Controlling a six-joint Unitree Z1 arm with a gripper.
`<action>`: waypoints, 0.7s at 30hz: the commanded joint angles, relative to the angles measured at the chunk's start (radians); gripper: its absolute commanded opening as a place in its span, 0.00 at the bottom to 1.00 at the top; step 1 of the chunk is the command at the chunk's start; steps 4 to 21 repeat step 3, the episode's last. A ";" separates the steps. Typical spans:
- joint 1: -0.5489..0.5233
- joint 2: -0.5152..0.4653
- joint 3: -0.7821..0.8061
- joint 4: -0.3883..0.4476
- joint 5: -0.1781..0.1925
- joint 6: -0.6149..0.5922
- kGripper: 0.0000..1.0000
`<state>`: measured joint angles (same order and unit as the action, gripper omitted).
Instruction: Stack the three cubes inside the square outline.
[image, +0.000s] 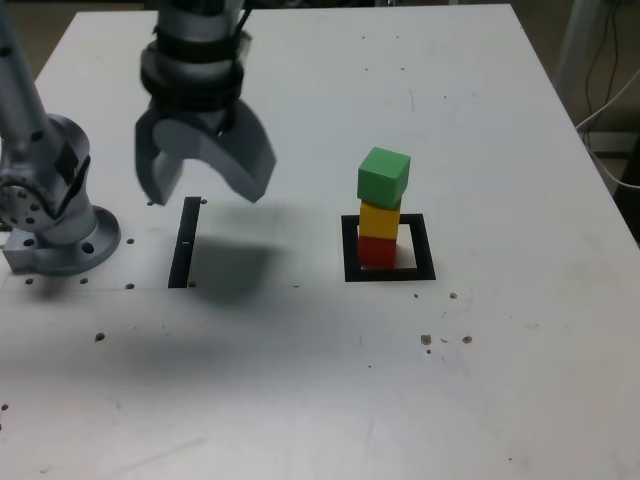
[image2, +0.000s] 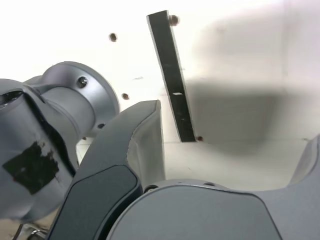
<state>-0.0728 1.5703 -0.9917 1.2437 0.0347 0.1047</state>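
Pale, pitted worktop (image: 540, 350) fills most of the exterior view, with darker floor past its far edge. Just off that view's centre towards three o'clock lies the square outline (image: 426, 250), a thick black frame around a white middle. Inside it the three cubes stand in one column: red cube (image: 378, 252) at the base, yellow cube (image: 379, 220) upon it, green cube (image: 383, 180) on top. The red one sits towards the outline's nine o'clock side; whether it touches the border there I cannot tell. The green cube looks turned a little against the yellow, but the column stands upright.

The gripper (image: 205, 185) hangs well apart from the stack, at ten o'clock from the exterior view's centre, its jaws spread wide with nothing between them. From it, the black strip (image: 185, 243) lies towards seven o'clock and the arm's base (image: 75, 250) towards eight.

By my reading, the stacking is done and the step in hand is the retreat. The next move calls for little: keep the jaws parted, stay clear of the column and settle at rest. A swing back towards three o'clock could topple it.
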 joint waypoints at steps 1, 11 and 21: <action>0.001 -0.013 0.036 -0.022 0.001 -0.020 1.00; 0.001 -0.019 0.063 -0.037 -0.002 -0.029 1.00; 0.001 -0.019 0.063 -0.037 -0.002 -0.029 1.00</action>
